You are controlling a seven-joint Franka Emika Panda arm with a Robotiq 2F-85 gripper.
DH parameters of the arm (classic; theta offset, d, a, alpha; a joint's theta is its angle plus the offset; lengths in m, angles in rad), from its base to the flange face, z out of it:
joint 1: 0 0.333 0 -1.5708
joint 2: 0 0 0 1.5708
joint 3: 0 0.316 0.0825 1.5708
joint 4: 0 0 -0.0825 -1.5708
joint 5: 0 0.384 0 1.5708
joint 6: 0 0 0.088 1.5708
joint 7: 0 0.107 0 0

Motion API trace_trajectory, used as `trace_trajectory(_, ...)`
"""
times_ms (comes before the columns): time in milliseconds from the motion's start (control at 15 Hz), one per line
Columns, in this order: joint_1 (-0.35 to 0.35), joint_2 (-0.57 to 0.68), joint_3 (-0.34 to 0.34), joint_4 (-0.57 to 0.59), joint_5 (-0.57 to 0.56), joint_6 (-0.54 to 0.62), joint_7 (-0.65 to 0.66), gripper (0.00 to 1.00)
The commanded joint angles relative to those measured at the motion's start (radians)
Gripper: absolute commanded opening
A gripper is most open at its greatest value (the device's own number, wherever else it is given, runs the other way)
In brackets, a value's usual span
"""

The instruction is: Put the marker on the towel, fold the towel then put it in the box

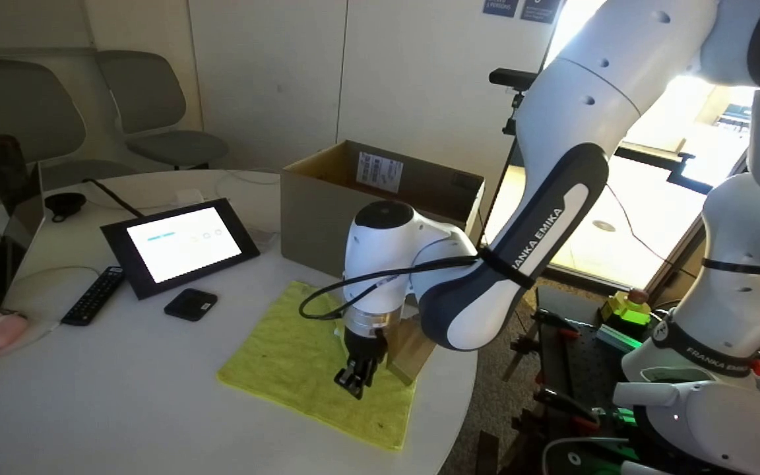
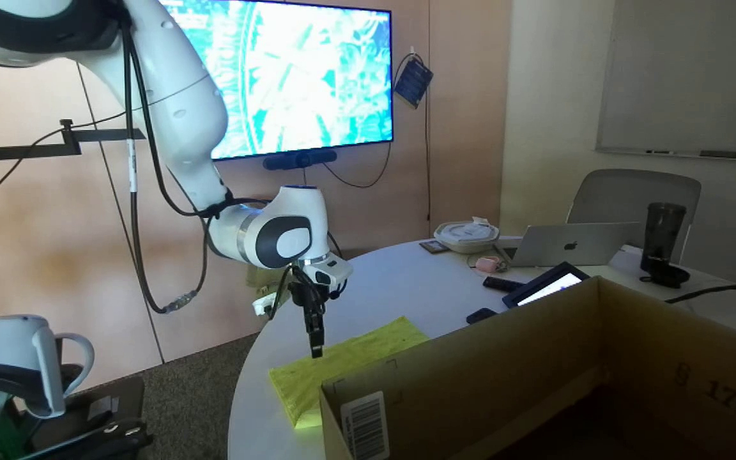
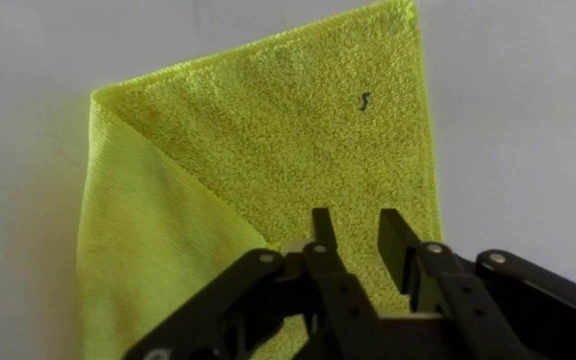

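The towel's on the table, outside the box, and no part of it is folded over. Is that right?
Not quite: the wrist view shows the towel partly folded over on itself. The rest holds: it's on the table, outside the box.

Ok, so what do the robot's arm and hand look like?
Its arm is white and rounded, with a dark panel reading FRANKA EMIKA in pale letters, and black cables. There's a silvery ring above the hand, which is black, with two narrow fingers and small round screws.
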Motion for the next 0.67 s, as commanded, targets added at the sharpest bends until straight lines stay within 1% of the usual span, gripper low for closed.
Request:
trace_trajectory(0, 0.011, -0.076, 0.032, -0.071, -0.011, -0.014, -0.15, 0.58)
trace_trajectory(133, 0.024, -0.098, 0.047, -0.105, -0.016, -0.008, -0.224, 0.75)
trace_trajectory(333, 0.06, -0.096, 0.049, -0.126, -0.055, -0.004, -0.304, 0.99)
trace_trajectory(400, 0.07, -0.091, 0.047, -0.13, -0.076, -0.005, -0.326, 1.0)
trace_trajectory(600, 0.088, -0.076, 0.05, -0.147, -0.144, 0.008, -0.403, 1.0)
